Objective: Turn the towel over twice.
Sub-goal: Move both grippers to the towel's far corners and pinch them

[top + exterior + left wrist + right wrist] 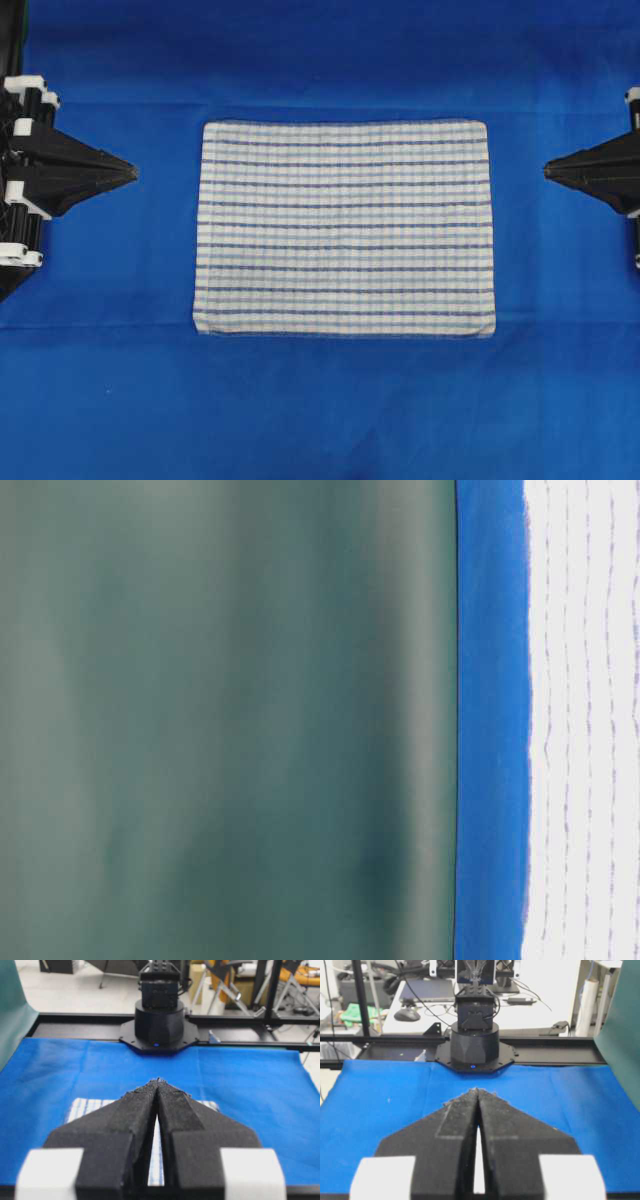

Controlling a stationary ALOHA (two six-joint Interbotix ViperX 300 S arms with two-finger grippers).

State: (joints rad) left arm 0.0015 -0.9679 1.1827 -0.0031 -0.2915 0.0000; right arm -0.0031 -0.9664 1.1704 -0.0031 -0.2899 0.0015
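Observation:
The towel (345, 228), white with thin blue stripes, lies flat and spread out in the middle of the blue sheet (320, 410). Its pale striped surface also runs along the table-level view (585, 720), and a strip of it peeks out behind the left wrist's jaws (90, 1106). My left gripper (133, 172) hovers off the towel's left edge, tips together, holding nothing. My right gripper (547, 169) mirrors it off the right edge, also shut and empty. In the wrist views both pairs of black jaws meet at the tip: the left gripper (158, 1080) and the right gripper (477, 1090).
The blue sheet covers the whole table top. Each wrist view looks across at the opposite arm's black base (159, 1025) (473, 1045) on a dark rail. A green backdrop (220, 720) stands behind the table.

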